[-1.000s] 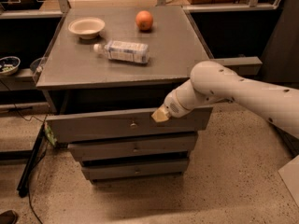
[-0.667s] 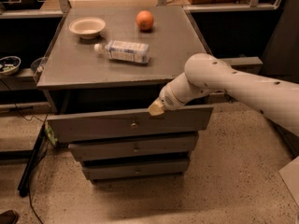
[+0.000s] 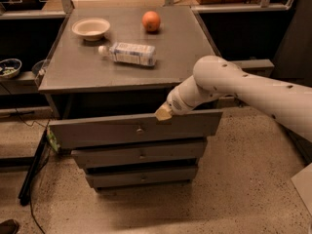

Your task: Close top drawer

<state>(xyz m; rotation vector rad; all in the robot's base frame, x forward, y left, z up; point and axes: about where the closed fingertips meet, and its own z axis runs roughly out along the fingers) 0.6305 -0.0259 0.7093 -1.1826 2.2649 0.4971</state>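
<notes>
The top drawer [image 3: 97, 130] is a wide grey panel with a small metal knob [image 3: 140, 129] at its centre. It stands pulled out a little from under the grey cabinet top [image 3: 175, 57], with a dark gap behind its upper edge. My gripper [image 3: 163, 113] comes in from the right on a white arm [image 3: 243, 87]. Its pale tip rests at the drawer front's upper edge, just right of and above the knob.
Two narrower grey drawers [image 3: 141, 154] sit below the top one. On the cabinet top lie a plastic bottle [image 3: 127, 53], a cream bowl [image 3: 90, 28] and an orange [image 3: 151, 21]. Dark shelves stand to the left and right. A black cable runs on the speckled floor [image 3: 243, 189] at the left.
My arm and gripper have moved a little left and up along the drawer front. The drawer front has not moved.
</notes>
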